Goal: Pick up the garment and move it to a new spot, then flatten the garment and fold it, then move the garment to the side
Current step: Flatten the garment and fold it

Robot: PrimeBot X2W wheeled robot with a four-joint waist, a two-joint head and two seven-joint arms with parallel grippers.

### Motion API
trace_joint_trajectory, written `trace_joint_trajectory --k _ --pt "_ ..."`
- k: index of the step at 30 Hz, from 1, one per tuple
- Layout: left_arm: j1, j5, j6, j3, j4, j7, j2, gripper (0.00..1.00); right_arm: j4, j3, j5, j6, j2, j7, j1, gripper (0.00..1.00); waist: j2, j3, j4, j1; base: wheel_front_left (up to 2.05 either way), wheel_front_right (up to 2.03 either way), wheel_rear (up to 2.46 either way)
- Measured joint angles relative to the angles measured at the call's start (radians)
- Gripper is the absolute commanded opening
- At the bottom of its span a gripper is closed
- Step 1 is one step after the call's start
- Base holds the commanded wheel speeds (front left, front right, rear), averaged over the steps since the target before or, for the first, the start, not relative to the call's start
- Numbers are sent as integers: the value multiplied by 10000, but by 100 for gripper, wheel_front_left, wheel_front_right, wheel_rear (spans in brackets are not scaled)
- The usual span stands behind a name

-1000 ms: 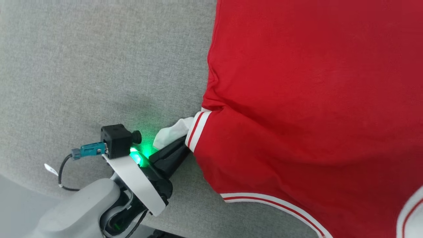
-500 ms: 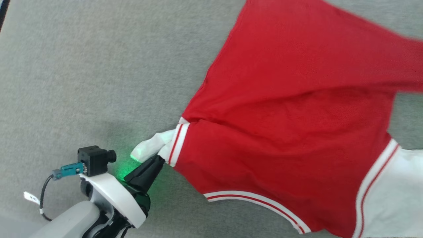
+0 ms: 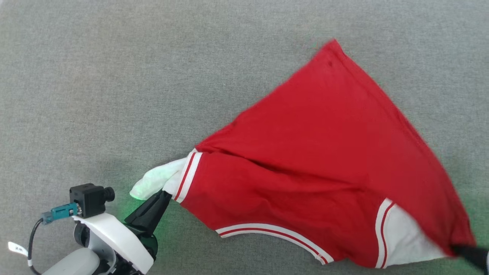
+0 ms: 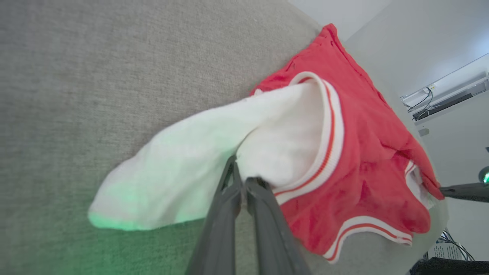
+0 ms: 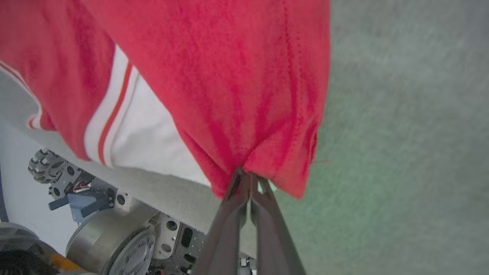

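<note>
Red garment [image 3: 324, 152] spans lengthwise from left hand [image 3: 165, 193] to right hand [image 3: 461, 250], each clamped on an opposite end.

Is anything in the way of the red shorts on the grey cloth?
Nothing visible does. The left tool pinches the garment by its white lining, the right tool a red corner, and no other thing shows on the grey surface around it.

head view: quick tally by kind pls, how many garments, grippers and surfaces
garment: 1
grippers: 2, the left gripper and the right gripper, each shut on the garment
grey fabric surface: 1
total: 4
</note>
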Motion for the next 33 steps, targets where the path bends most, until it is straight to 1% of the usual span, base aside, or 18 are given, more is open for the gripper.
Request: trace_joint_trajectory --k 4,8,10,11,12,13,14,17,20,21,23,25,27,29,30,33 --pt "96 -31 13 82 -2 0 38 0 -648 221 -249 0 529 343 843 0 0 -47 -38 0 0 0 0" --pt "109 -40 13 102 -6 0 29 0 -974 623 -497 0 1014 489 1101 0 0 -82 -21 0 0 0 0" --pt "118 -33 13 90 -8 0 13 0 -1047 717 -602 0 1151 456 1090 0 0 -89 -16 0 0 0 0" --pt "122 -21 13 88 -13 0 12 0 -1064 698 -694 0 1206 347 1060 15 0 -87 -18 1 0 0 0" --pt "124 -10 13 88 -15 0 12 0 -1070 677 -734 0 1231 290 1018 27 0 -86 -23 0 0 0 0" --pt "132 -10 13 98 -21 0 13 0 -1097 656 -777 0 1221 280 981 87 0 -83 -30 0 0 0 0" --pt "152 -10 13 127 -29 0 19 0 -1137 566 -794 0 1216 188 937 100 0 -80 -42 0 0 0 0" --pt "235 4 13 226 -58 0 -4 0 -1323 17 -754 0 1152 94 849 100 0 -82 -31 0 0 0 0" --pt "291 35 -4 291 -96 0 -123 0 -1718 -874 -280 0 1300 -19 544 100 0 -48 48 0 0 0 0" --pt "291 54 -13 307 -123 2 -163 0 -1896 -1137 -188 0 1250 81 423 100 0 -30 89 0 0 0 0" --pt "292 125 -38 334 -140 0 -244 0 -2286 -1590 -150 0 899 274 160 100 0 25 179 0 0 0 0" --pt "291 186 -61 370 -157 0 -351 0 -2512 -1820 -123 0 627 401 -451 100 0 104 269 0 0 0 0" --pt "287 205 -88 410 -130 0 -437 0 -2525 -1664 -194 0 414 464 -1286 100 0 192 362 0 0 0 0" --pt "239 259 -132 422 -92 0 -583 0 -2276 -1141 -527 0 178 376 -2369 100 0 292 469 0 0 0 0" --pt "186 282 -165 410 -75 0 -688 0 -2071 -744 -688 0 50 318 -2946 100 0 351 530 0 0 0 0" --pt "-21 334 -240 349 13 2 -909 0 -1104 717 -1179 0 -71 104 -4771 100 0 574 723 0 0 0 0"
